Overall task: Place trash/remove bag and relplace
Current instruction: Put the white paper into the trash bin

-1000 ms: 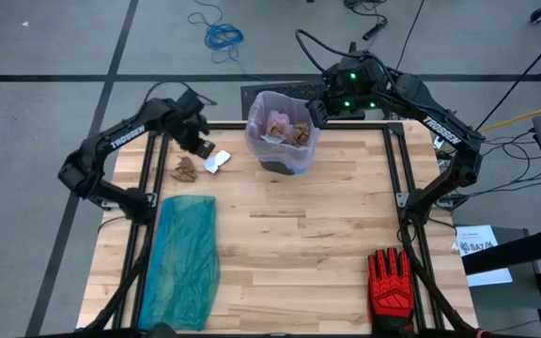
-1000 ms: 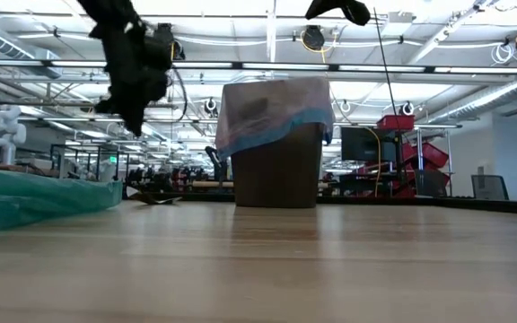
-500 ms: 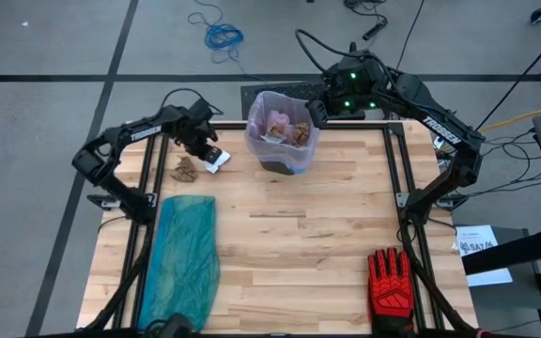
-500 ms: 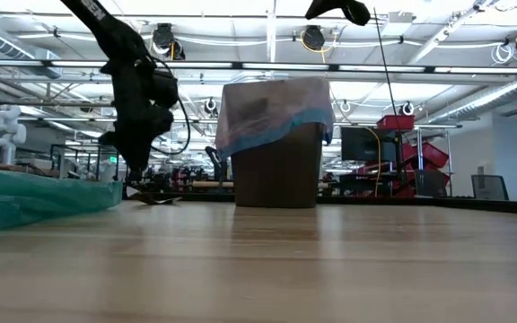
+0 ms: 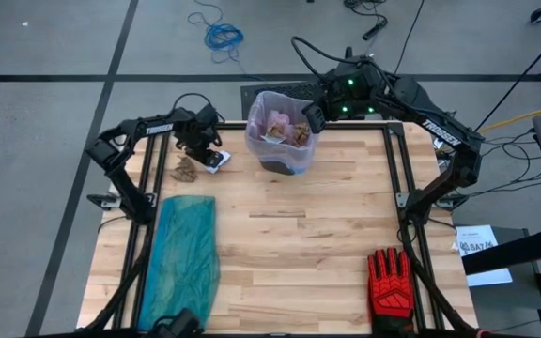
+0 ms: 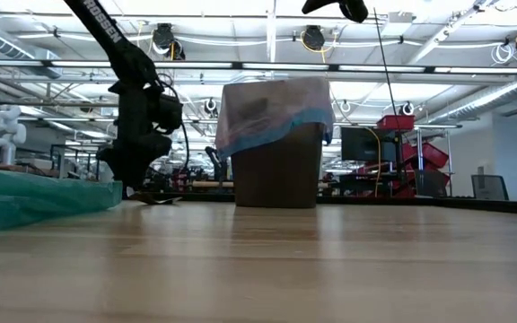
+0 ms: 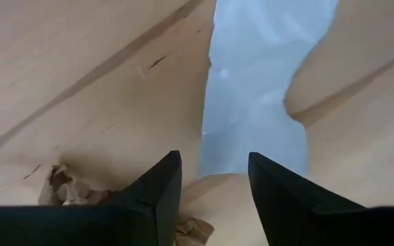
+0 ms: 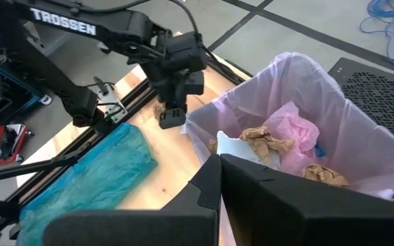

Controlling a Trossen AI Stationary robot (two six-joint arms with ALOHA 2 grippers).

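Lying farthest left is the teal bag [image 5: 184, 258]. My left claw [image 5: 208, 155] sits spread over a white scrap [image 7: 252, 96], a brown wad [image 5: 187, 169] just beside. My right claw [image 5: 312, 116] is closed, empty, at the lined bin [image 5: 285, 131] holding more wads [image 8: 265, 140].

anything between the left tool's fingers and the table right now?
Yes. In the left wrist view the left tool is open over a pale-blue scrap lying on the table; a brown paper wad sits beside one finger.
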